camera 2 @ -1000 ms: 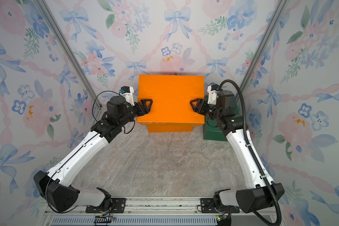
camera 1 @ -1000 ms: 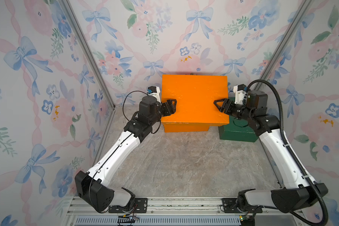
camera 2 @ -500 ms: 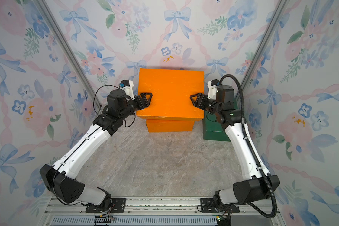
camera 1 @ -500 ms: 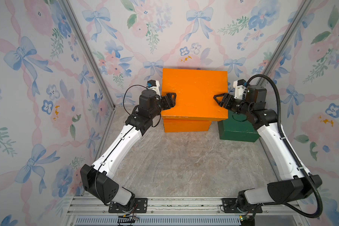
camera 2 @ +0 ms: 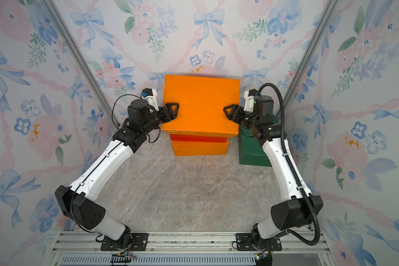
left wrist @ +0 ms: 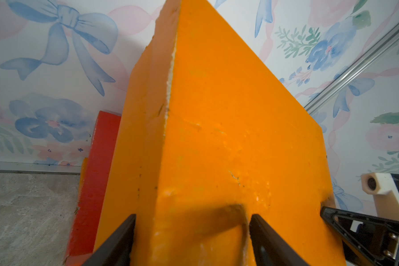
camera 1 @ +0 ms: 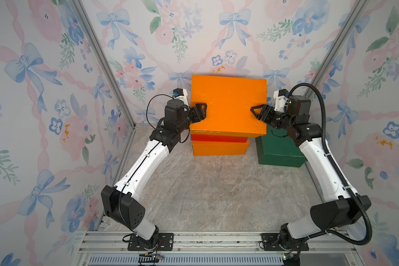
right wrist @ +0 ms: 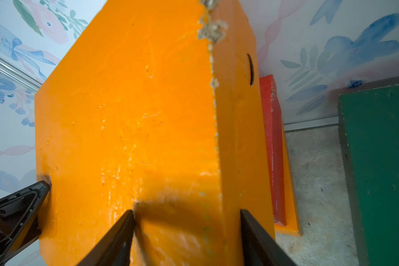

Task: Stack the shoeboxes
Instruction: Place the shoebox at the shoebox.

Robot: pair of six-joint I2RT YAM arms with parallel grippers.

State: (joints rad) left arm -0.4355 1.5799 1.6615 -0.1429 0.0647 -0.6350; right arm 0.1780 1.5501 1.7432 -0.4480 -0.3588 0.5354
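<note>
The near half of the grey stone-patterned tabletop [camera 1: 217, 195] lies bare between the two white arms, which now stretch further toward the far edge than they did a second ago.

At their tips the left hand [camera 1: 199, 111] and the right hand [camera 1: 255, 111] each clamp one short end of the large orange-painted lidded cardboard shoebox [camera 1: 228, 106]. In both top views one black finger of each hand lies on the lid. The wrist views show the fingers [left wrist: 124, 239] pressed against the box on either side of its end [right wrist: 258, 235], so both hands are closed on it.

A second ago this box sat nearer and covered almost everything under it. Now it has moved toward the far wall and hangs above the stack at the middle of the far edge. That uncovers the front of the red cardboard shoebox [camera 1: 219, 137] and, below it, the second orange cardboard shoebox [camera 1: 219, 148], which stands on the tabletop. The held box overhangs the stack at both ends and sits slightly skewed. Whether its underside already touches the red one I cannot tell.

The dark green cardboard shoebox [camera 1: 279, 149] stands at the far right corner, just beside the stack and partly under the right arm, in the same place as before.
</note>
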